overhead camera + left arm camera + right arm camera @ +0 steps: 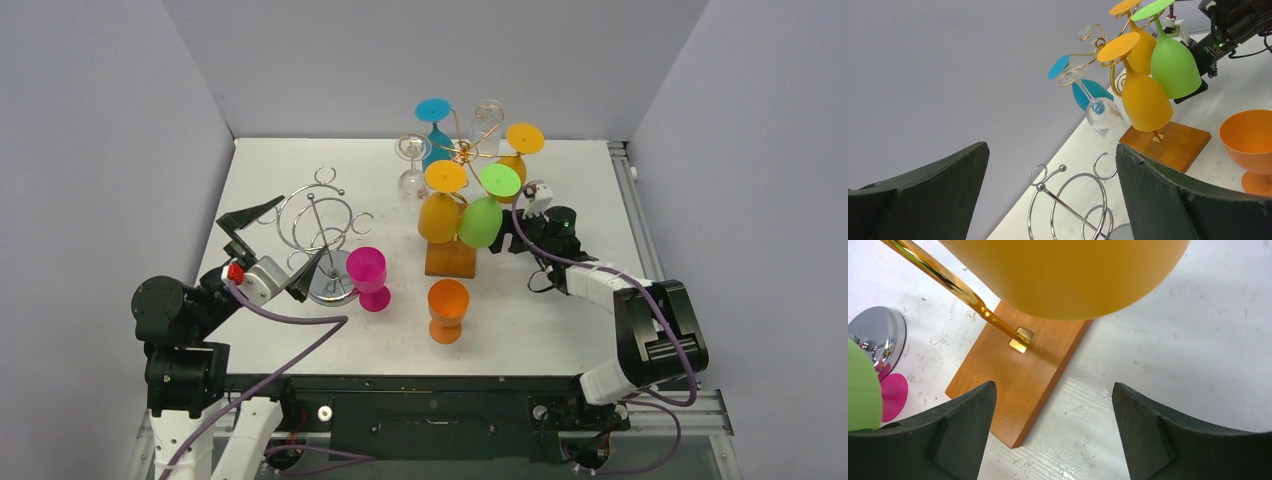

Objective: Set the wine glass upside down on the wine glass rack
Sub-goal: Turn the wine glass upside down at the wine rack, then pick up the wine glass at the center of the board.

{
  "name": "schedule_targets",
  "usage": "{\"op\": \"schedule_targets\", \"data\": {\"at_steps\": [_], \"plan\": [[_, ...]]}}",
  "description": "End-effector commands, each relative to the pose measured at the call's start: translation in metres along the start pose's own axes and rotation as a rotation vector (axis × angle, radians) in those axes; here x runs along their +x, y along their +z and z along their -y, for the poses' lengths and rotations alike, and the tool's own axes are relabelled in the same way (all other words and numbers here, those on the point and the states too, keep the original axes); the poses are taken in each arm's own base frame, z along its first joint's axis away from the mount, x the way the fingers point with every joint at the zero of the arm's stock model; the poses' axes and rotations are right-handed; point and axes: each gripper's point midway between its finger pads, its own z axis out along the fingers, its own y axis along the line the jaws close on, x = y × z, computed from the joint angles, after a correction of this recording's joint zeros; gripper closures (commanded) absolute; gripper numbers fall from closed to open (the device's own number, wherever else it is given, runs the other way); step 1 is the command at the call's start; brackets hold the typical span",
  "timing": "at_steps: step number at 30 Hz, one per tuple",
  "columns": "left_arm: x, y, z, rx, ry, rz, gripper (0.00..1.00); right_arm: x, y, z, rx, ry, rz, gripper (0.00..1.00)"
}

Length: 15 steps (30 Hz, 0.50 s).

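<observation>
The right jaws are standing wide apart and holding nothing. In the right wrist view only the wooden base (1018, 375) of the rack (462, 152) and bare worktop (580, 170) are showing between them. They are hovering low, just beside the green glass (483, 215). That glass is sitting outside the gap, at the edge of one finger; whether it is touching the finger cannot be told.

The green glass is hanging upside down from a gold arm of the rack, with its foot on top and its mouth facing down. Its long axis is running roughly up and down, leaning a little. Its bowl is pressing close to the yellow glass (438, 215) hanging next to it.

The left jaws are also standing wide and gripping nothing. They are hovering above the chrome rack (320, 225) at the left of the worktop.

The pink glass (368, 275) is standing upright, mouth up, just beside the chrome rack's round foot. The orange glass (447, 308) is standing upright too, in front of the wooden base and apart from it.
</observation>
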Motion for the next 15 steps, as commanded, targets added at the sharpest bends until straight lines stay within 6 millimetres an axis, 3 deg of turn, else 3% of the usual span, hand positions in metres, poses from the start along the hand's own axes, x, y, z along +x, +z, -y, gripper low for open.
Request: {"op": "schedule_targets", "data": {"at_steps": [1, 7, 15], "plan": [[-0.006, -0.002, -0.003, -0.014, 0.017, 0.003, 0.04, 0.004, -0.007, 0.002, 0.036, 0.054, -0.01, 0.19], [-0.003, -0.004, -0.002, -0.014, 0.004, -0.011, 0.04, 0.022, -0.031, 0.004, 0.11, 0.165, 0.015, 0.19], [0.016, -0.003, -0.002, -0.051, -0.148, -0.08, 0.04, 0.034, -0.086, -0.006, 0.266, 0.326, 0.077, 0.18]]}}
